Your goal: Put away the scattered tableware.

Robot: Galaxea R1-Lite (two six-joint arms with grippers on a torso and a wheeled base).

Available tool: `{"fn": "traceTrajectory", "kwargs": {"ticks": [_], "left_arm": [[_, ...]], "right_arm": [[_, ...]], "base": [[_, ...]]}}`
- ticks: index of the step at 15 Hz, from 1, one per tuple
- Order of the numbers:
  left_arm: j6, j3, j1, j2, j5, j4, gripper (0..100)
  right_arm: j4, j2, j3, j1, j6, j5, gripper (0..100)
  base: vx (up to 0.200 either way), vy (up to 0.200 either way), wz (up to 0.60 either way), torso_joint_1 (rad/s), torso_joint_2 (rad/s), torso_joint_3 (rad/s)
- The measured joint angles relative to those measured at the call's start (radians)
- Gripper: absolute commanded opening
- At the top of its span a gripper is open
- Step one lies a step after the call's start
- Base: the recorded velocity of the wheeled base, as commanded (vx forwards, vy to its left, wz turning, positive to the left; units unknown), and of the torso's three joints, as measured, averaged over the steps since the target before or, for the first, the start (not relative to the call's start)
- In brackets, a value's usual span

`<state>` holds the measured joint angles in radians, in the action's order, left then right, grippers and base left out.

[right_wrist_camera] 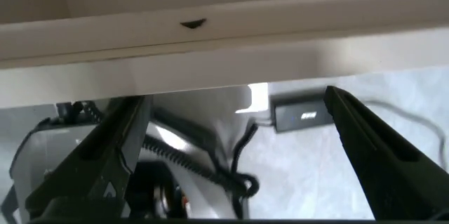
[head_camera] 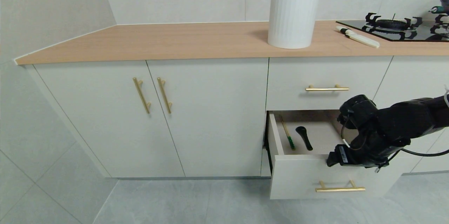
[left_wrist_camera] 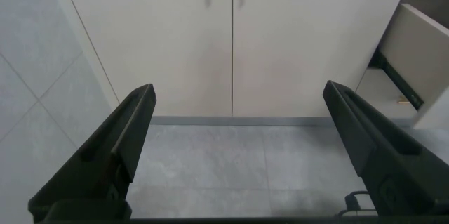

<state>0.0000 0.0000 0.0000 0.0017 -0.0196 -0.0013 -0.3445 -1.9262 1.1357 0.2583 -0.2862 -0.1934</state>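
From the head view, the open drawer (head_camera: pixel 275 136) sits at about 4 o'clock, pulled out under the worktop (head_camera: pixel 175 41). My right arm (head_camera: pixel 403 118) hangs over the top edge of its front panel. The right fingers (right_wrist_camera: pixel 105 154) are spread wide with nothing between them, and the panel's edge runs just across their tips. I judge they are moving there either to push the drawer shut or just after letting something go into it. The left fingers (left_wrist_camera: pixel 119 147) are also wide apart and hold nothing, pointing level at the double cabinet doors (head_camera: pixel 154 111) at 9 o'clock from the drawer, well out of the way. Inside the drawer lie a pair of chopsticks (head_camera: pixel 287 133), thin and wooden with green ends, and just beside them at 3 o'clock a black spoon (head_camera: pixel 303 138) with a rounded bowl. Both run lengthwise front to back. One piece is left out on the worktop at 2 o'clock: what looks like a knife (head_camera: pixel 357 37), pale cream with a darker band near one end. It lies flat and angled between the tall white ribbed container (head_camera: pixel 294 10) and the stove (head_camera: pixel 393 27). So I reckon the job isn't done.
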Motion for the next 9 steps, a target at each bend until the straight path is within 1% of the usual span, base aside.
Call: {"fn": "traceTrajectory", "kwargs": {"ticks": [4, 9], "left_arm": [[0.000, 0.000, 0.000, 0.000, 0.000, 0.000, 100], [0.000, 0.000, 0.000, 0.000, 0.000, 0.000, 100]], "right_arm": [[0.009, -0.073, 0.141, -0.032, 0.033, 0.000, 100], [0.008, -0.161, 0.253, -0.057, 0.043, 0.002, 100]], "base": [[0.000, 0.000, 0.00, 0.000, 0.00, 0.000], [0.000, 0.000, 0.00, 0.000, 0.00, 0.000]]}}
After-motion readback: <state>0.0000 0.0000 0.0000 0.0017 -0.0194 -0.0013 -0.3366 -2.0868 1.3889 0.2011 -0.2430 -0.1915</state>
